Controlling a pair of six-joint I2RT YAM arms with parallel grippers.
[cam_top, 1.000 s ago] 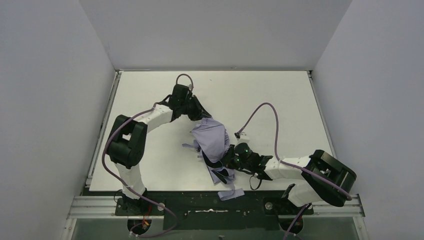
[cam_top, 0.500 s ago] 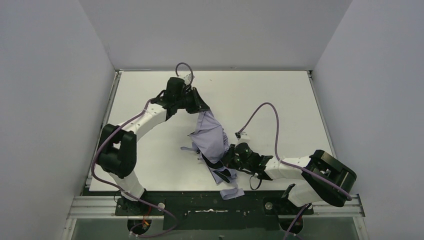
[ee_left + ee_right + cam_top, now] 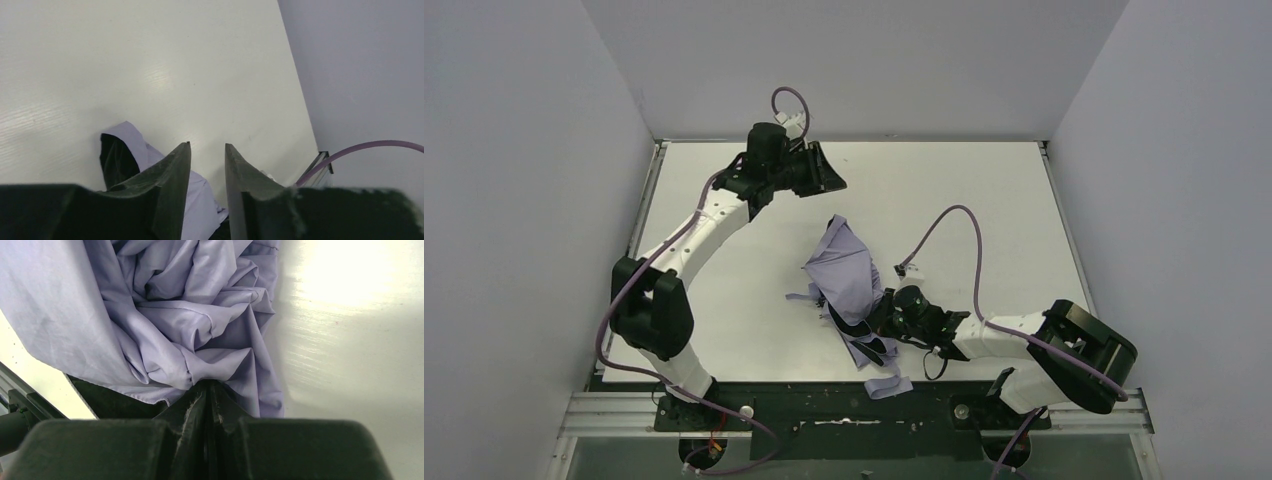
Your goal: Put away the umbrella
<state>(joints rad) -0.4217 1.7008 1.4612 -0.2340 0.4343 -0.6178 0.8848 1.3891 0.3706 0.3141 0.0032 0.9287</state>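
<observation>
The umbrella [image 3: 844, 270] lies crumpled in the middle of the table, lavender fabric with black folds showing. Its far tip [image 3: 125, 142] stands up a little. My left gripper [image 3: 826, 176] hangs above and behind that tip, apart from it, its jaws open and empty. From the near right, my right gripper [image 3: 882, 318] is shut on a bunch of the lavender fabric [image 3: 175, 315], its fingertips [image 3: 200, 392] pinched into the folds. The handle and shaft are hidden.
A lavender strip [image 3: 886, 386] lies across the table's front edge onto the dark rail. The right arm's purple cable [image 3: 954, 215] loops over the table right of the umbrella. White walls close in the back and both sides.
My left gripper has let go of the umbrella's far tip and pulled up and back toward the rear wall. The fabric tip has sagged slightly. The right gripper has kept still.
</observation>
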